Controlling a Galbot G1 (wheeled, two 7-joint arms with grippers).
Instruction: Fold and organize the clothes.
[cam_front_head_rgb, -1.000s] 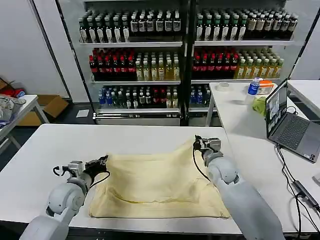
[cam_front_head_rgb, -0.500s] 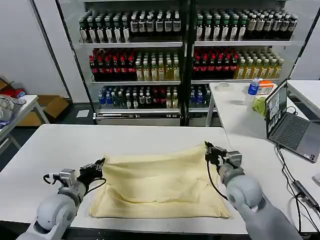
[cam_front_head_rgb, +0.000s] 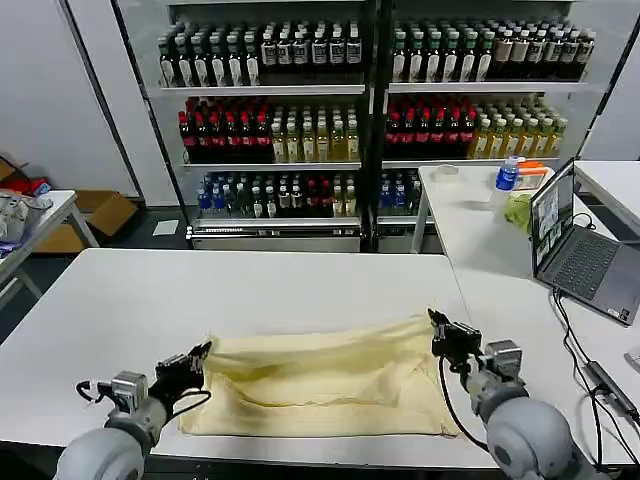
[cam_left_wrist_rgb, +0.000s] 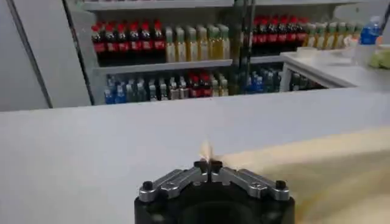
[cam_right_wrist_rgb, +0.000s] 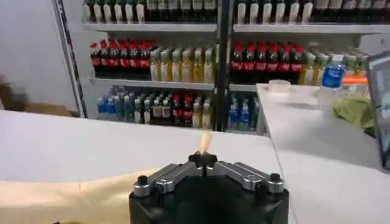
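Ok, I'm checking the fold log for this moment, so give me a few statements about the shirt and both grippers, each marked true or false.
1. The left gripper has its jaws shut on the T-shirt. True.
2. The right gripper hangs open above the laptop. False: it is shut on the T-shirt's far right corner.
3. The T-shirt lies on the white table. True.
4. The T-shirt is bright green. False: it is pale yellow.

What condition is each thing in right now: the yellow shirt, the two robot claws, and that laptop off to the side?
T-shirt: lying on the white table, partly folded, far edge pinched at both corners.
Left gripper: shut on the T-shirt's corner.
Right gripper: shut on the T-shirt's other corner.
Laptop: lid open on the side table.
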